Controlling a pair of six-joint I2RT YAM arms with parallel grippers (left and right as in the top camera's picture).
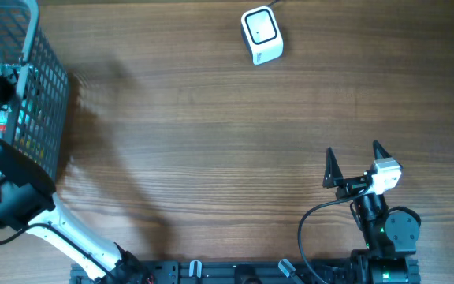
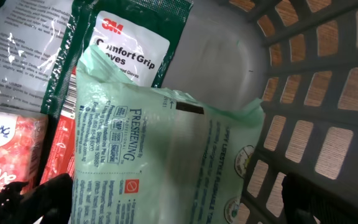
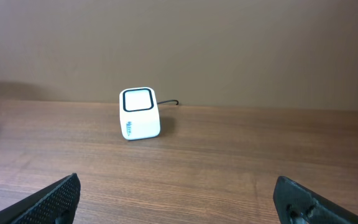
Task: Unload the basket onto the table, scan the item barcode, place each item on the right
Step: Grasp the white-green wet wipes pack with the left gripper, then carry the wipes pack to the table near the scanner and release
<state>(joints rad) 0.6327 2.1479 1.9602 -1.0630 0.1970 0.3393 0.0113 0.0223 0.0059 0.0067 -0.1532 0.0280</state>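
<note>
My left gripper (image 2: 176, 200) is down inside the dark mesh basket (image 1: 47, 95) at the table's far left. It is open wide, and a pale green wipes pack (image 2: 166, 155) lies between its black fingers (image 2: 48, 194). The right finger sits by the basket wall (image 2: 316, 93). No barcode shows clearly on the pack. The white scanner (image 1: 261, 35) stands at the back of the table, right of centre, and faces the right wrist camera as the scanner (image 3: 139, 113). My right gripper (image 1: 353, 150) rests near the front right, open and empty over bare wood (image 3: 179, 202).
Other items fill the basket: a green 3M Comfort Grip pack (image 2: 129, 43), a pink Kleenex pack (image 2: 5, 149), a red packet (image 2: 61, 149) and a clear pouch (image 2: 23, 43). A cable leaves the scanner backward.
</note>
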